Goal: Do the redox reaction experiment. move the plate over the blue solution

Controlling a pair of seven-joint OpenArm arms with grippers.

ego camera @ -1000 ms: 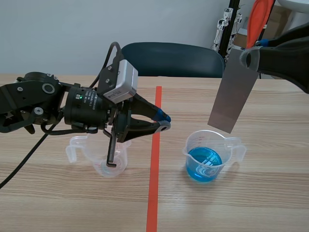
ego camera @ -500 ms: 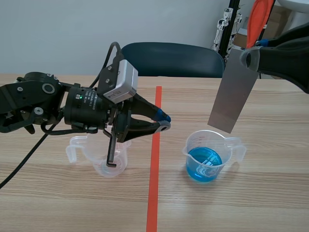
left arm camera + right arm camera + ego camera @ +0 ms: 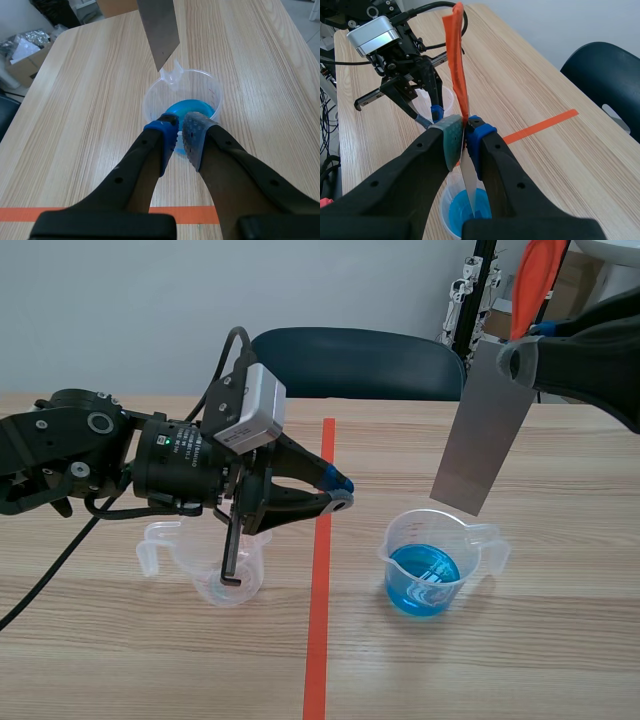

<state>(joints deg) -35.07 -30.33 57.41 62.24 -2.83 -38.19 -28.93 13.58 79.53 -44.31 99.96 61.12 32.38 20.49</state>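
**Plate held over the blue solution beaker: position check**

Wooden table against a plain grey wall, with a dark blue chair at the far side. An orange-red tape line runs down the middle of the tabletop.

1. Right gripper: closed on the top end of the grey metal plate, raised above the table on the right side. The right wrist view shows both pads pressed against the plate's faces. An orange strip rises from between the fingers.

2. Plate: hangs downward, tilted. Its lower edge is over the far rim of the clear beaker. In the scene view that edge sits just above the rim and clear of the liquid. In the left wrist view its lower corner hangs above the beaker's handle.

3. Beaker: upright on the table to the right of the tape line, with blue solution in its lower part.

4. Left gripper: pads drawn nearly together with only a slit between them, gripping nothing. It hovers near the tape line and points toward the beaker of blue solution.

5. Empty clear beaker: stands on the table under the left arm, left of the tape line.
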